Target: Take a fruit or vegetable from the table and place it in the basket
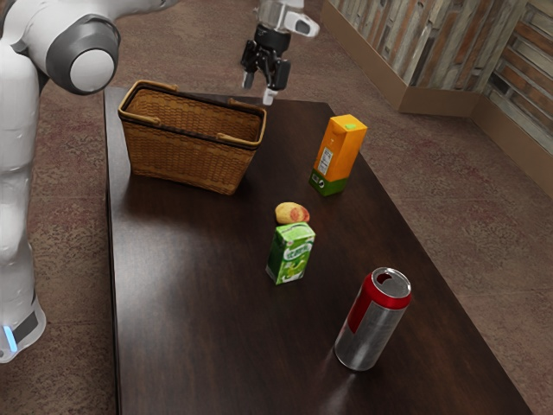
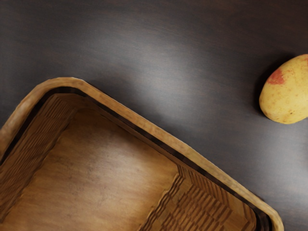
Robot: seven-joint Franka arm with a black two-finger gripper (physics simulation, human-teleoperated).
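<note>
- Exterior view, gripper state: the gripper (image 1: 258,89) hangs above the far end of the table (image 1: 194,285), its two fingers spread with nothing between them.
- Exterior view, target position: the mango (image 1: 292,213) lies on the table, outside the wicker basket (image 1: 192,149), below the gripper and well apart from it, toward the camera.
- Exterior view, obstacles: the green juice box (image 1: 291,253) stands just beside the mango on the camera side; the orange carton (image 1: 341,151) stands toward the exterior view's right. The soda can (image 1: 373,320) is clear of the direct path.
- Step in hand (judged): approach the mango. Travel above rim height, centre over the fruit, then descend vertically.
- Grasp setting (judged): align the fingers across the mango's narrower width and leave room for the finger nearest the juice box. Close at mid-height; the rounded skin may roll if gripped high or off-centre.
- Wrist view, alignment: the basket's open top lies partly under the hand, and the mango rests on the table beyond its rim, off to one side of the hand. Correct laterally before lowering; a descent from here risks striking the rim.
</note>
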